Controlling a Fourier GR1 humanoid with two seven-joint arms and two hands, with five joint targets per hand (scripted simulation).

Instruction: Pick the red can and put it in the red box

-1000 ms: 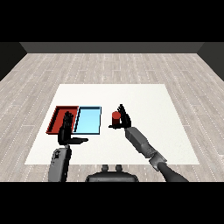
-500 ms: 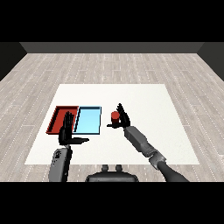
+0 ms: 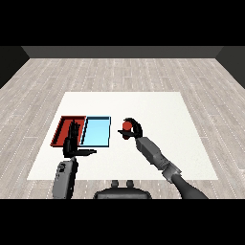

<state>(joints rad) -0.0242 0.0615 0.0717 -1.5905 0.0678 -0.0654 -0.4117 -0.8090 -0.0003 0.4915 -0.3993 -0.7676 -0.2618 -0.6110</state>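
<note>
Red can (image 3: 127,126) sits just right of the frame's center, on the white counter (image 3: 162,110), with the right hand (image 3: 135,129) wrapped around it; the black fingers (image 3: 137,125) curl over the can's right side and the thumb comes in from below, so mostly the can's top shows. It lies to the right of the light blue tray (image 3: 95,132), apart from that tray's right edge. The red tray (image 3: 64,128) lies touching the blue tray's left side, and the 2 trays together occupy the left-center part of the frame. The right forearm (image 3: 153,151) runs from the hand down toward the lower right corner. The left hand (image 3: 72,142) is raised at the lower left, its fingers (image 3: 73,130) straight and pointing up the frame, overlapping the near edge of the red tray in this view, with the thumb stuck out to the right; it holds nothing. Its grey forearm (image 3: 64,178) drops straight toward the bottom of the frame. Pale wooden floor (image 3: 43,81) surrounds the counter.
</note>
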